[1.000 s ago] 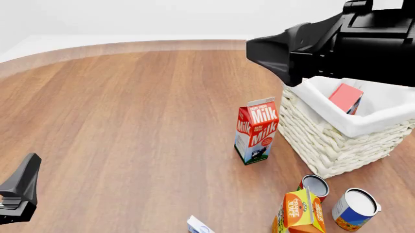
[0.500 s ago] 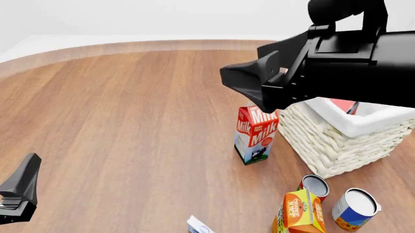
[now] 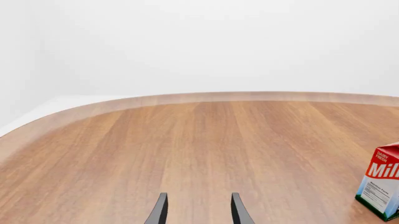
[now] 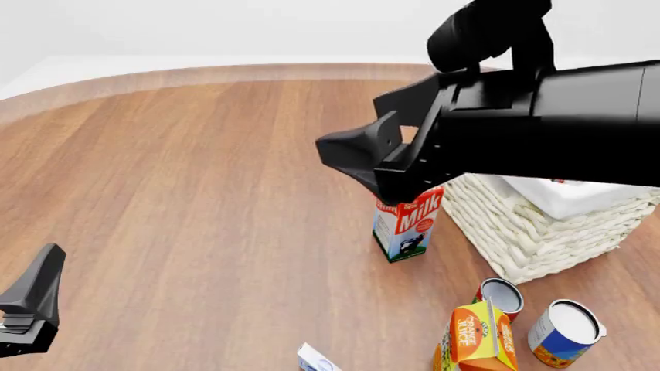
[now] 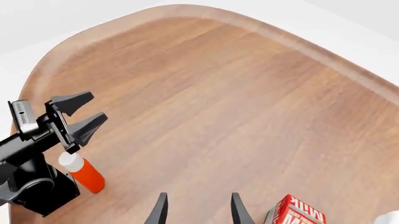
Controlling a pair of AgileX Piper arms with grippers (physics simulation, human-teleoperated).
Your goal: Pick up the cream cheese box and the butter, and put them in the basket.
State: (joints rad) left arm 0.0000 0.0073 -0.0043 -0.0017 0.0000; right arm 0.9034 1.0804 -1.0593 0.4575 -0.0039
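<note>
Milk carton (image 4: pixel 407 226) stands just beside the basket (image 4: pixel 536 232); 2 cans (image 4: pixel 562 332) and a juice carton (image 4: pixel 477 338) crowd nearer

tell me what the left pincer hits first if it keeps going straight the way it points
Probably nothing: ahead of the left pincer only bare table shows, with the milk carton well off to one side.

Round wooden table (image 4: pixel 206 170) with milk carton (image 4: pixel 407 226), basket (image 4: pixel 536 224), two cans (image 4: pixel 562 332), juice carton (image 4: pixel 474 336).

Right arm (image 4: pixel 515 131) hides most of basket (image 4: pixel 536 232) and the milk carton (image 4: pixel 407 228) top. Cream cheese box (image 4: pixel 317 359) cut off by bottom edge. Left gripper (image 4: pixel 31 305) cut off at frame edge.
</note>
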